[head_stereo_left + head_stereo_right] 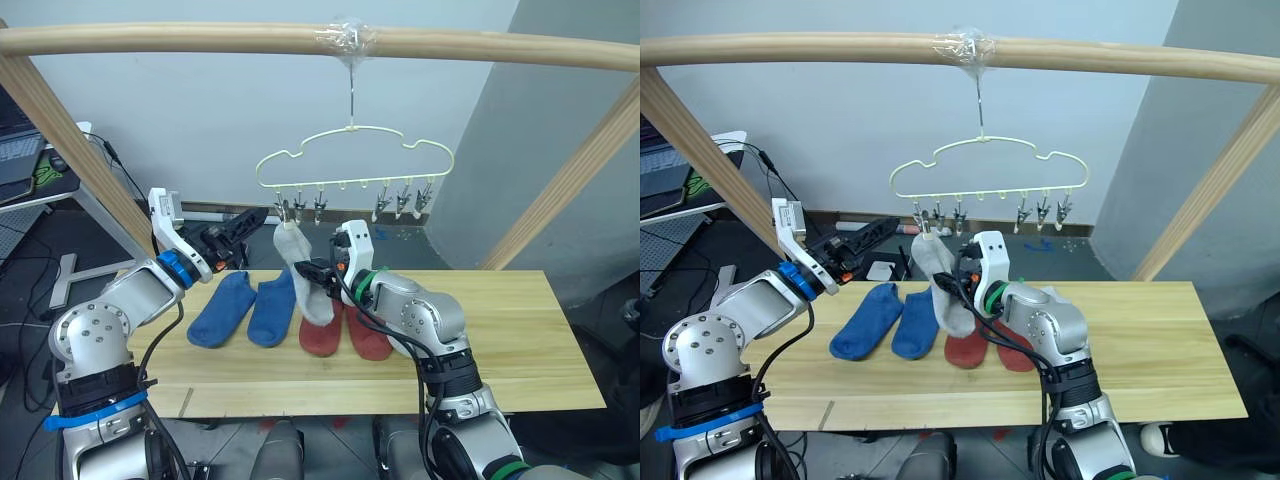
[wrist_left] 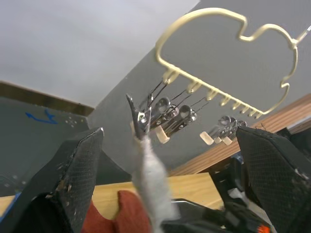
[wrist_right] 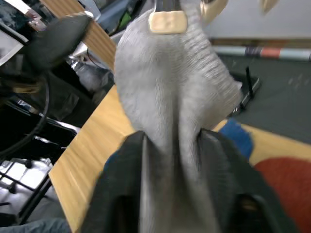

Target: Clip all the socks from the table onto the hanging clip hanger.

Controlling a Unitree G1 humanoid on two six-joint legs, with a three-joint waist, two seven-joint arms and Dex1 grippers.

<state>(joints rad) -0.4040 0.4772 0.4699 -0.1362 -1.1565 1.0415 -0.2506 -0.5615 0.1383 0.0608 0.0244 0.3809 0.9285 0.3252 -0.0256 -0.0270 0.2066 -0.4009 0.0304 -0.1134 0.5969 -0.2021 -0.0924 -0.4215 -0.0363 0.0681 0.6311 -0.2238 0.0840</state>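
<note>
Long table [image 1: 520, 330] of pale wood planks under a round pole frame [image 1: 180, 38]. Clip hanger [image 1: 352, 160] hung by its hook from the top pole, above the table's far edge; six clips along the bottom bar, three toward the left end, three toward the right.

On the tabletop, blue pair [image 1: 240, 308] side by side, left of centre. Brick-red pair [image 1: 345, 335] just beside them to the right, partly hidden behind the right arm.

One light grey sock [image 1: 300, 275] hanging from the leftmost clip [image 2: 142, 121], top edge pinched in it, lower part draped down toward the red pair.

Right gripper [image 3: 170, 145] opening around the grey sock's middle, fabric bunched between both fingers.

Left gripper [image 2: 165, 160] raised near the hanger's left end, fingers spread wide, nothing between them, sock and clip seen in the gap.
</note>
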